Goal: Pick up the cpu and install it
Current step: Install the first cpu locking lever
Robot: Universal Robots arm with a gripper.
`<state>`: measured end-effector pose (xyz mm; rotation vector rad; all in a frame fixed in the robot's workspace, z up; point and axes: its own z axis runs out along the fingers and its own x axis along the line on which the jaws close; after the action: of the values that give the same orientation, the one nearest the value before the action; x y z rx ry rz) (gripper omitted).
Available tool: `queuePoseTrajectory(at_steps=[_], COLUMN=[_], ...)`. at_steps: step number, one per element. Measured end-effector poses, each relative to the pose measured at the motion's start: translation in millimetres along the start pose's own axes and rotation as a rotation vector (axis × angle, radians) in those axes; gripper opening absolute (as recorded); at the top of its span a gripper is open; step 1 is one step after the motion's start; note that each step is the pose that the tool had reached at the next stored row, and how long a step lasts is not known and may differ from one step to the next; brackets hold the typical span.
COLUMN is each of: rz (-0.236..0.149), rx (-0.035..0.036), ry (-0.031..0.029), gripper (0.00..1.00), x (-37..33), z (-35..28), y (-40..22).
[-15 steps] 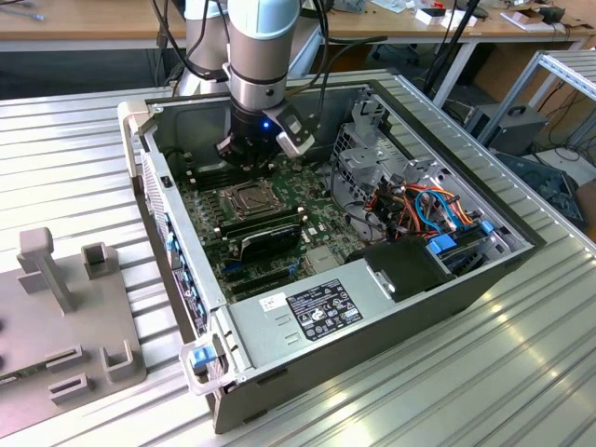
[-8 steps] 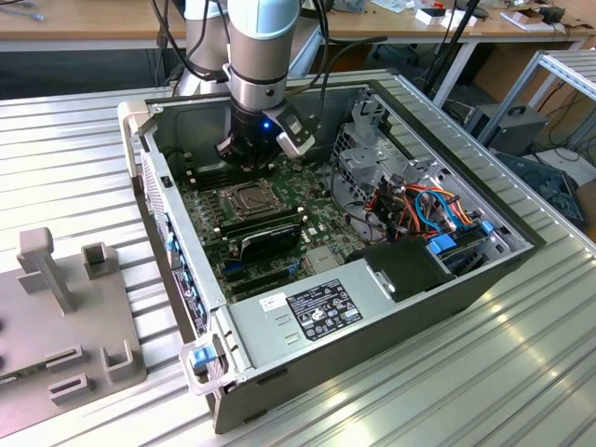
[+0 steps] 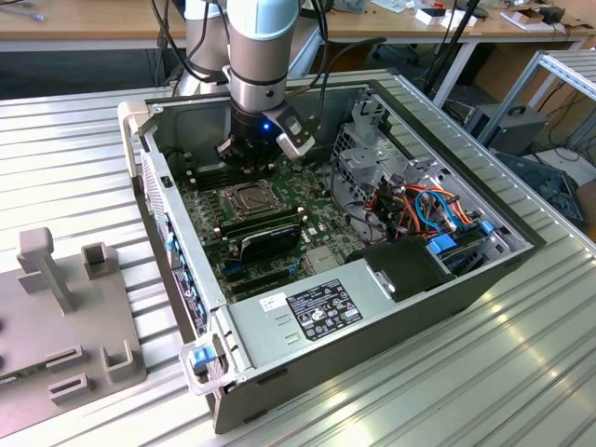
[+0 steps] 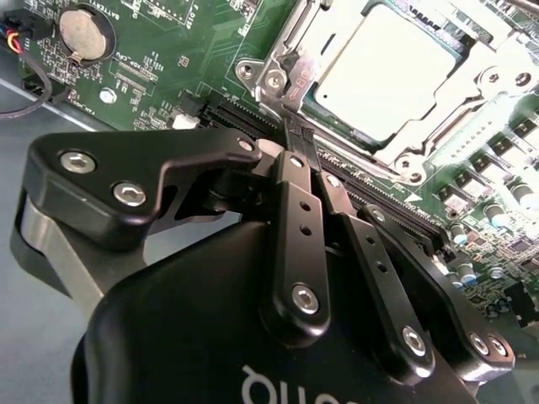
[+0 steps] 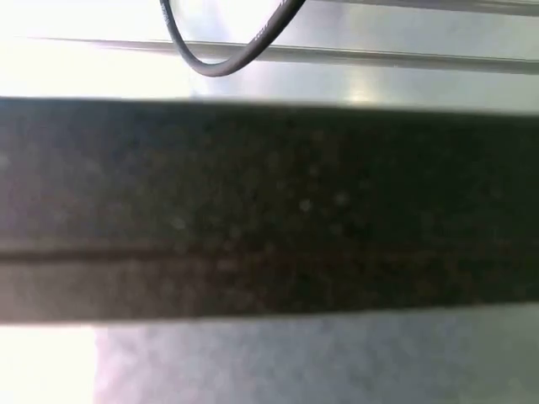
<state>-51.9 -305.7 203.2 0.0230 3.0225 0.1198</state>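
Note:
The cpu (image 4: 383, 71), a flat square chip with a pale silver top, lies inside the socket's metal frame (image 4: 290, 71) on the green motherboard (image 4: 160, 76). In the exterior view that socket (image 3: 248, 196) sits near the middle of the board in the open computer case (image 3: 140, 121). My gripper (image 4: 296, 143) hangs just beside one edge of the socket frame, its two black fingers (image 4: 290, 219) pressed together with nothing visible between them. In the exterior view the gripper (image 3: 244, 166) stands just above the socket's far side.
A grey power-supply box (image 3: 312, 312) fills the case's near end. A metal drive cage (image 3: 372, 158) and coloured cables (image 3: 428, 209) lie on the exterior view's right. Black memory slots (image 3: 265, 223) run beside the socket. A grey fixture (image 3: 56, 307) stands outside the case.

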Motion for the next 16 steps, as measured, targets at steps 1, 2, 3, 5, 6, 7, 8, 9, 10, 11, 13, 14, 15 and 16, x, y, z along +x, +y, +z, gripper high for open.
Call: queuePoseTrajectory(at_steps=[1,2,3,5,6,7,8,9,10,11,13,14,15,16], rz=[0.0,0.0,0.0,0.0,-0.001,-0.001,-0.001,-0.001,-0.001,-0.001,-0.001,-0.001,-0.001,-0.001], rx=[0.0009,0.0019,0.0027,0.0041,0.0047,0.0052,0.0054,0.0054,0.0054,0.0053,0.0052,0.0054,0.0055,0.0055], ry=[0.0,0.0001,0.0001,-0.0001,0.0,0.0001,0.0001,0.0,0.0,-0.0001,-0.0001,0.0,0.0001,0.0002], gripper=[0.11,0.11,0.11,0.11,0.11,0.11,0.11,0.11,0.11,0.11,0.11,0.11,0.11,0.11], x=[0.0,0.1,0.1,0.1,0.2,0.2,0.2,0.2,0.2,0.2,0.3,0.3,0.3,0.4], z=[0.3,0.5,0.7,1.4,1.6,1.6,1.6,1.7,1.8,1.9,2.6,2.8,2.8,2.9], y=[0.0,-0.1,-0.1,-0.1,-0.1,-0.1,-0.1,-0.1,0.0,0.1,0.1,0.1,0.1,0.1])
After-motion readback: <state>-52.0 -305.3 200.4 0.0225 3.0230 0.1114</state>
